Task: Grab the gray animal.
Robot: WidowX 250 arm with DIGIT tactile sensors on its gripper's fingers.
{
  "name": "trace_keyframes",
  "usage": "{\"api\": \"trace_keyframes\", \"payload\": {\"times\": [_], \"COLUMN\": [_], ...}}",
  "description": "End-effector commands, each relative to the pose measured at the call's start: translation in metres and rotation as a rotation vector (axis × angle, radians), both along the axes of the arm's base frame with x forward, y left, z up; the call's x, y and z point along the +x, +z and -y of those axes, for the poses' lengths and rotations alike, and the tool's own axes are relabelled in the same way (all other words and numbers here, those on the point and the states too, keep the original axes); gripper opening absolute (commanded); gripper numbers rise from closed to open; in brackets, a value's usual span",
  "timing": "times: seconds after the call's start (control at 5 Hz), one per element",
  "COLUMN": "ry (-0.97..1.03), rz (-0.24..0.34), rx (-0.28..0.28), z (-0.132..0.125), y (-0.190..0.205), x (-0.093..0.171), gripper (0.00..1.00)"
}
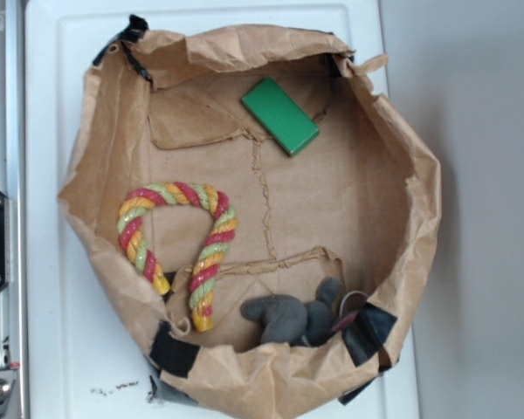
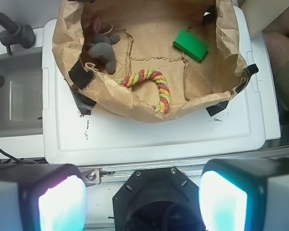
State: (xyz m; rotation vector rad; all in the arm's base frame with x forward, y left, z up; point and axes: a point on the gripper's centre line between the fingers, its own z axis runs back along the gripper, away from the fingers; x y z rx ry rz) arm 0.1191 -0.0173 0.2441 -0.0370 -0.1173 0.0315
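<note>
Paper, brown and crumpled, is forming a shallow open bag [image 1: 113, 113] that is lying on a white tray-like surface [image 1: 61, 367], its rolled rim taped at several corners with black tape [image 1: 173, 351]. Inside it, the gray animal [image 1: 288, 319] is lying against the bag's wall close to one taped corner; in the exterior view that is the lower edge, to the right of the middle. A bit of pink is showing on the toy in the wrist view, and a thin pale loop is lying just beside it. The twisted rope [image 1: 179, 236], striped red, yellow and green, is curving in an arch near the animal, one end resting just beside the plush without clearly touching it. The green block [image 1: 279, 115] is lying flat on the far side of the bag floor, well apart from both the toy and the rope.

In the wrist view the gripper [image 2: 142, 202] is showing at the bottom of the picture, its two pale, glowing fingers [image 2: 62, 204] standing far apart with nothing between them, so the jaws are gaping wide. It is sitting back over a metal rail at the near edge of the white surface, well apart from the bag, with the gray animal lying up and to the left across the bag from it. A gray sink-like basin [image 2: 14, 96] is sitting to the left of the white surface.
</note>
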Motion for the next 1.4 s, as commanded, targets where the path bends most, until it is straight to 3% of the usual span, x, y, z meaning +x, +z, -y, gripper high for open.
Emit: {"api": "trace_keyframes", "payload": {"times": [0.0, 0.4, 0.6, 0.8, 1.2], "ry": [0.000, 0.079, 0.034, -0.152, -0.152], "rz": [0.000, 0.022, 0.061, 0.132, 0.132], "rx": [0.000, -0.042, -0.079, -0.095, -0.095], "z": [0.000, 0.027, 0.027, 0.010, 0.010], "y": [0.000, -0.026, -0.032, -0.051, -0.051], "x": [0.000, 0.089, 0.111, 0.125, 0.125], "gripper": [1.00, 1.00, 1.00, 1.00, 1.00]}}
